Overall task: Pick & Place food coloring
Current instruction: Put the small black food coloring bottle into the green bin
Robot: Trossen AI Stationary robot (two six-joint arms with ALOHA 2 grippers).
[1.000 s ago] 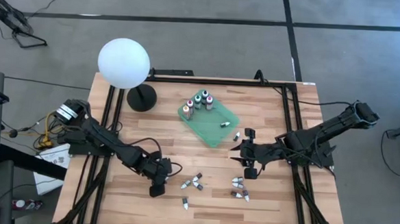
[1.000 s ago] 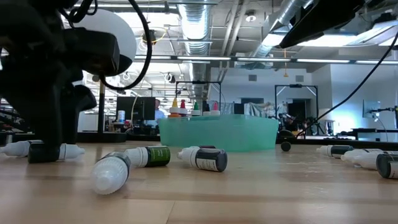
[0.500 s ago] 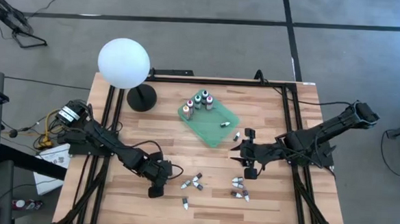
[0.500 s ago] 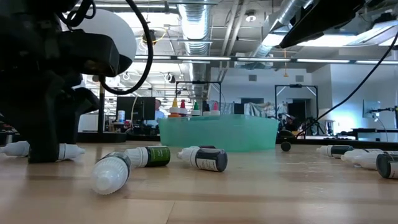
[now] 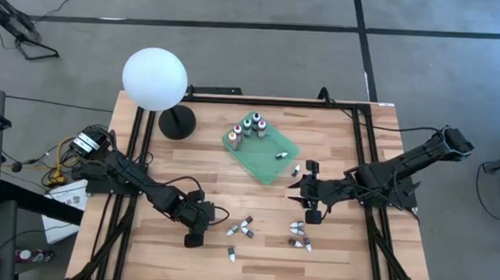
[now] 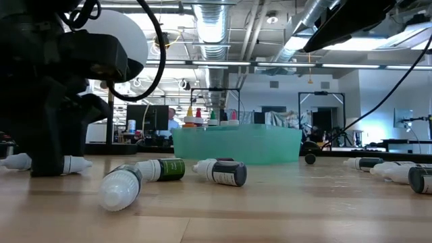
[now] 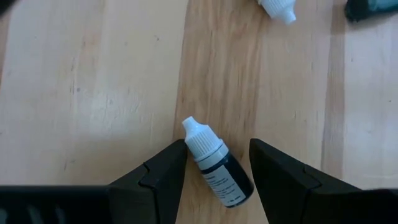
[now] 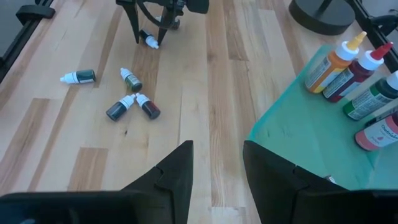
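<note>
The left pincer (image 7: 214,171) is down at the table (image 5: 347,256) near its front-left part, fingers apart and straddling 1 small dark bottle (image 7: 217,167) of food coloring that lies on its side, white cap pointing away from the wrist; I see no squeeze on it yet. That bottle looks light, hard plastic and round, so I'd expect it to roll or skid if nudged from 1 side; the dark body, just behind the cap, seems the sound place to pinch, across its width. The right pincer (image 8: 216,163) hangs with its fingers apart and empty, beside the green tray (image 5: 266,162), above bare wood. In that tray 5 taller bottles (image 8: 364,78) stand upright near the far corner. More small bottles lie loose on the wood: a cluster of 3 (image 5: 244,227) just beyond the left pincer, another lone one (image 5: 230,254) nearer the front edge, and a group (image 5: 298,234) below the right pincer. The white globe lamp (image 5: 154,80) stands at the back left, well apart from the left arm's likely path to the tray.
</note>
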